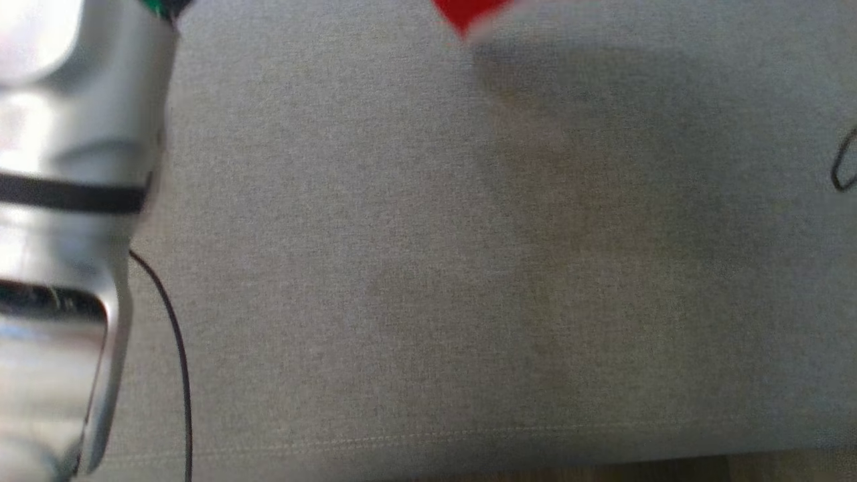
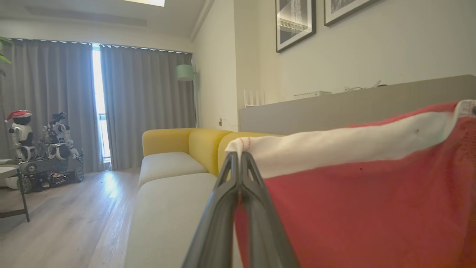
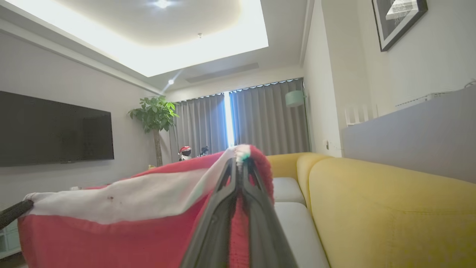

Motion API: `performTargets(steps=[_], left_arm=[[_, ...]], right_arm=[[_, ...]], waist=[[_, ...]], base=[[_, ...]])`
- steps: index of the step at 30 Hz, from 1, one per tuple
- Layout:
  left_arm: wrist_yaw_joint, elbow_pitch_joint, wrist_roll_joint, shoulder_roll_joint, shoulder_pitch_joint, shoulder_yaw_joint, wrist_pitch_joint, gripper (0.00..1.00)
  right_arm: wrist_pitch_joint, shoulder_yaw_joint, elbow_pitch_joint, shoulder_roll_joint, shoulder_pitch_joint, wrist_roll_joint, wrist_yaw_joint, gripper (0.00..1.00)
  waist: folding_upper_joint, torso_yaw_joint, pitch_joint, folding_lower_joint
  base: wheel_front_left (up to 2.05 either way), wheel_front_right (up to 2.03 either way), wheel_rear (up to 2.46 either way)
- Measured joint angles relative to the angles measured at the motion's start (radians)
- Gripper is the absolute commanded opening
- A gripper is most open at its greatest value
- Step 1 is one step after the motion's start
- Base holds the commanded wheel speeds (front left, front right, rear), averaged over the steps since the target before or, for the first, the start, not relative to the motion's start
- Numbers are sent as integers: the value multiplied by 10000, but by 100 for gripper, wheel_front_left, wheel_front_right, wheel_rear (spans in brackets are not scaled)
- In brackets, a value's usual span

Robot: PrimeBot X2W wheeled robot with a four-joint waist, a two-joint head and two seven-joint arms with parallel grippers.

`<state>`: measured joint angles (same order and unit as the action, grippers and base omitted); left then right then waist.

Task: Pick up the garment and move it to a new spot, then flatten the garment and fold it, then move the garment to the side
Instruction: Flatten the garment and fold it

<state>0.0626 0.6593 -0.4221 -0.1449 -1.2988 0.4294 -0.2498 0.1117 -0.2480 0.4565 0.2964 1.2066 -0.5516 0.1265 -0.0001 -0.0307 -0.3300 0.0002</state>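
Note:
The garment [image 2: 353, 193] is red with a white band along its top edge, and it hangs stretched between my two grippers above the sofa. My left gripper [image 2: 240, 156] is shut on one end of the white band. My right gripper [image 3: 240, 162] is shut on the other end, where the garment [image 3: 111, 234] bunches over the fingers. In the head view a red tip of the garment [image 1: 462, 13] shows at the top edge, with its shadow on the seat below. My pale left forearm [image 1: 67, 201] runs down the left side.
A grey sofa seat [image 1: 402, 268] lies under the garment, with yellow backrests [image 3: 372, 204] behind it. A thin black cable [image 1: 177, 348] hangs by my left forearm. Wooden floor [image 2: 74, 216], two other robots [image 2: 44, 149] by the curtains, a wall television [image 3: 55, 130] and a plant [image 3: 154, 115] lie beyond.

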Motion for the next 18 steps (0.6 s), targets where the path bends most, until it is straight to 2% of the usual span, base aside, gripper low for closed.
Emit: performTargets(steps=[4,8,13,18], left_arm=[[-4,1143,205,314,-937,-249,-71,0],[121,2025,382,642,-1141,-408,-73,0],[267,3310,479,1035,-467,-454,-71,0],[430,4661,221,1187,535,-466,-67,0]], right_arm=[[951,-487,1730,-316,1006,-192,0,0],[1333,-811,3471,-788,1526,-355,0,0],[1365,-1300,5524,-1615,1430,-696,0,0],[1327,-2111,6715,-1906,924,-924,0,0]], waist=[[0,90,21,-1],[0,114,-127,-1],[0,114,-502,-1],[0,80,-842,-1]], base=[[0,0,0],[0,0,0],[0,0,0],[0,0,0]])
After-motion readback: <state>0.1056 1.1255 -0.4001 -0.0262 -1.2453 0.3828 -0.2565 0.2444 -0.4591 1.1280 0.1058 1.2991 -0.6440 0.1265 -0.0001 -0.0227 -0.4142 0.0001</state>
